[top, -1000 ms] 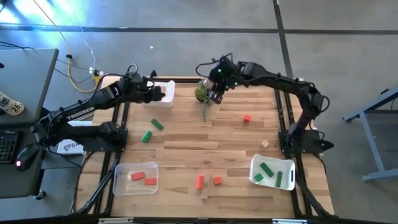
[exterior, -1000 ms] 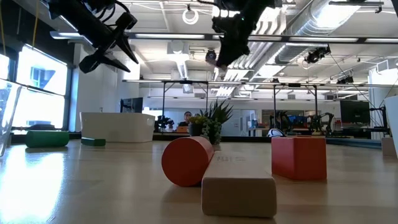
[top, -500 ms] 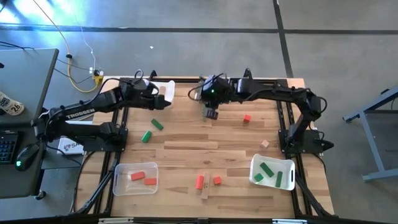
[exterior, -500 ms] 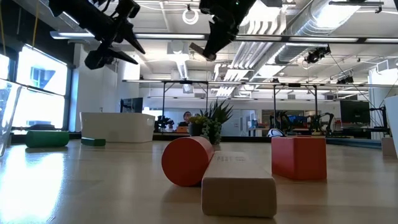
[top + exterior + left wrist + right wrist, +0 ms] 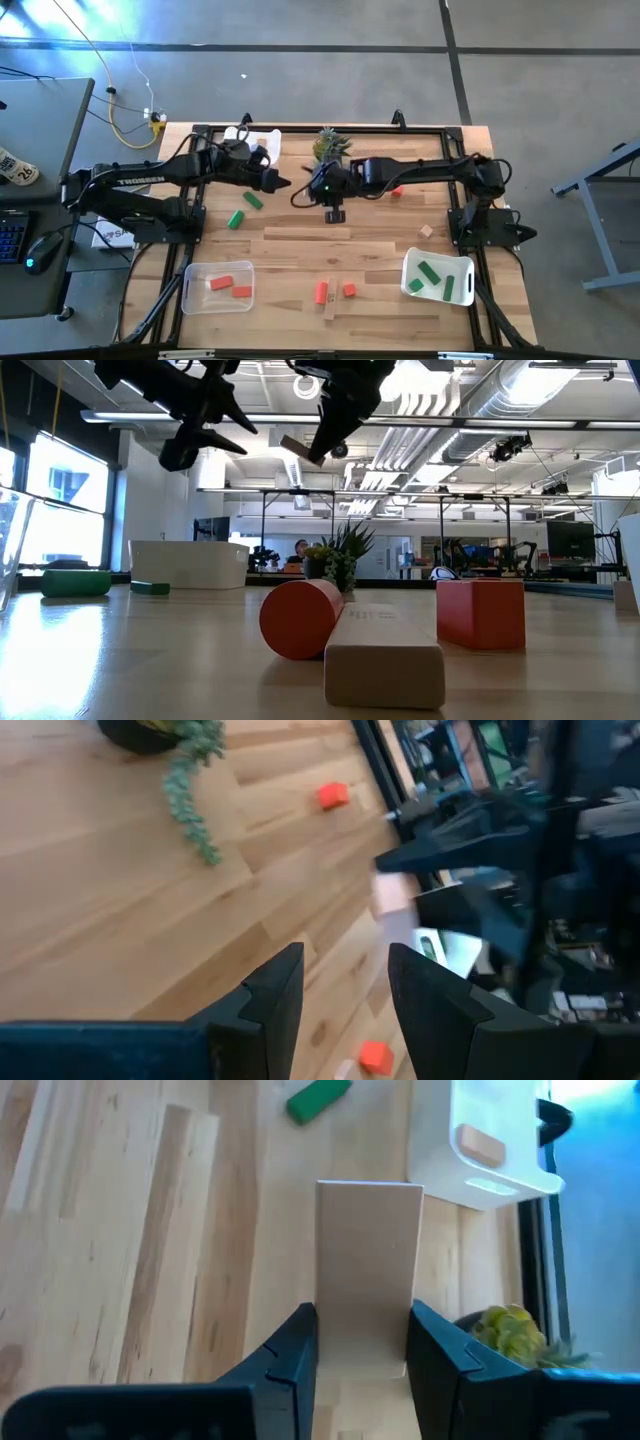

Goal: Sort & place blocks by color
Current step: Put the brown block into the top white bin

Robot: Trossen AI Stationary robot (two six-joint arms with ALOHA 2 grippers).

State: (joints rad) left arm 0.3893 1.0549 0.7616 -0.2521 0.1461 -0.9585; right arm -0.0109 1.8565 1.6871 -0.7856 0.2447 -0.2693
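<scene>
The right gripper [image 5: 360, 1342] was clamped on a tan block [image 5: 368, 1275], held in the air above the table's middle, just in front of the potted plant [image 5: 326, 146]. In the low view the block [image 5: 297, 449] hung tilted, well clear of the tabletop. The left gripper [image 5: 342, 982] hovered just beside it with its fingers apart and nothing between them, aimed toward the right arm.

Other blocks: two green ones [image 5: 243, 209] lay loose on the left of the table, a red cube [image 5: 397, 190] right of centre, a tan cube [image 5: 427, 231] near the right arm's base, and a red and tan cluster [image 5: 334, 291] at the front. The clear bin [image 5: 218, 286] at front left held red ones, the front-right bin [image 5: 437, 276] held green ones, and the white bin [image 5: 262, 142] at back left held a tan piece [image 5: 483, 1146].

Judging by the layout, the tan block belonged in the white bin, and the facing grippers suggested a handover. To do it well, the left fingers should close squarely on the exposed end before the right ones let go. The block's tilt was a risk, and levelling it first would help. The plant's trailing stem [image 5: 191, 786] was close, so the path should avoid it.
</scene>
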